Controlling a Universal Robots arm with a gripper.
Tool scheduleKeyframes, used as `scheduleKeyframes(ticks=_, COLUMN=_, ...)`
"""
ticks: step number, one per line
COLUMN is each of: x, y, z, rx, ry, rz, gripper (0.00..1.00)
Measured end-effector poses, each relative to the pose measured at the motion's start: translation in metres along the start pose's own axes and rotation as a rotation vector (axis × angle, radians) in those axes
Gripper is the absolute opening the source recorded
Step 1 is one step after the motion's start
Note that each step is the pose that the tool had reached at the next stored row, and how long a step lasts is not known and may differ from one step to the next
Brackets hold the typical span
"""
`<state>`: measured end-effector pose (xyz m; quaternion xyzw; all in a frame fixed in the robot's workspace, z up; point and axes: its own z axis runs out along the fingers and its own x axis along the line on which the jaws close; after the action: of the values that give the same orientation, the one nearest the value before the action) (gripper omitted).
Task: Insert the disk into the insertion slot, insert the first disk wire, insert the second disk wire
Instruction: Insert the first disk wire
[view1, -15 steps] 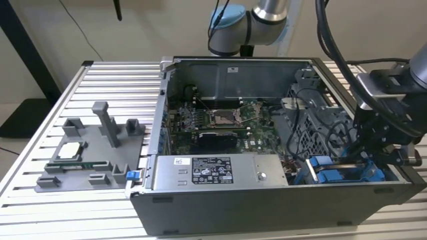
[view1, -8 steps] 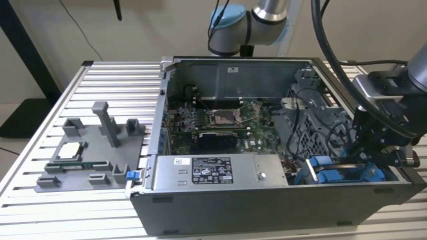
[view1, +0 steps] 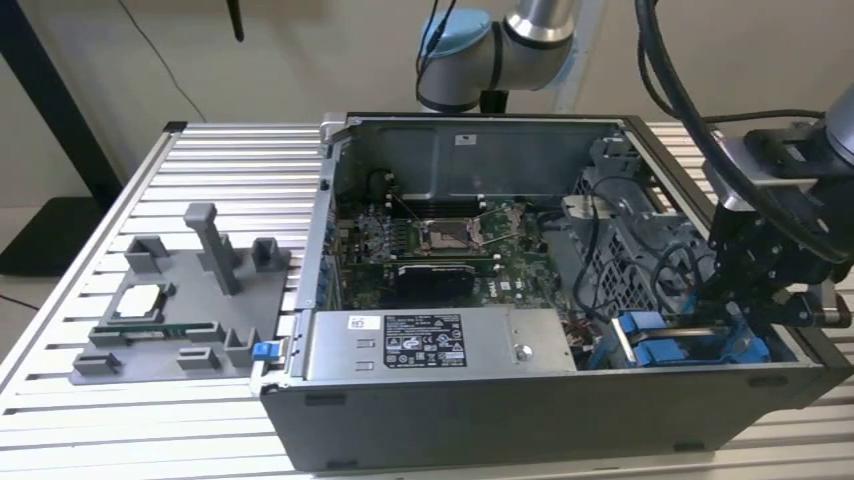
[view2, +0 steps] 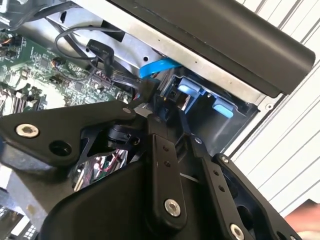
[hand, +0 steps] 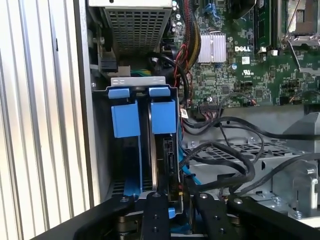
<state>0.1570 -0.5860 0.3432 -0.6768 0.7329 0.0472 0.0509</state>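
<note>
Since the disk (hand: 165, 150) already sits in its blue carrier (hand: 163, 116) inside the slot (hand: 137, 80), the wiring steps seem to be what remains, and the claw (hand: 178, 197) hangs close beside a blue wire (view2: 157, 67), its grip impossible to tell.

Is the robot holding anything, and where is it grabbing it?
Cannot tell. The gripper reaches close to the blue wire beside the disk, but any hold is hidden.

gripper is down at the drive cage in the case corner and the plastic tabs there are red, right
Not red: the first wrist view shows the plastic tabs bright blue. The rest holds: the gripper is down at the drive cage in the case corner.
</note>
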Motion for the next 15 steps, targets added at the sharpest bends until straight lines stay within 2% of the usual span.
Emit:
scheduleKeyframes(ticks=7, x=-0.0021, y=0.0005, z=-0.0153, rx=-0.0007, ry=0.0002, rz=0.0, gripper=1.0)
scheduleKeyframes(ticks=15, x=-0.0027, y=0.0009, z=-0.0194, rx=-0.0007, ry=0.0007, rz=0.0, gripper=1.0)
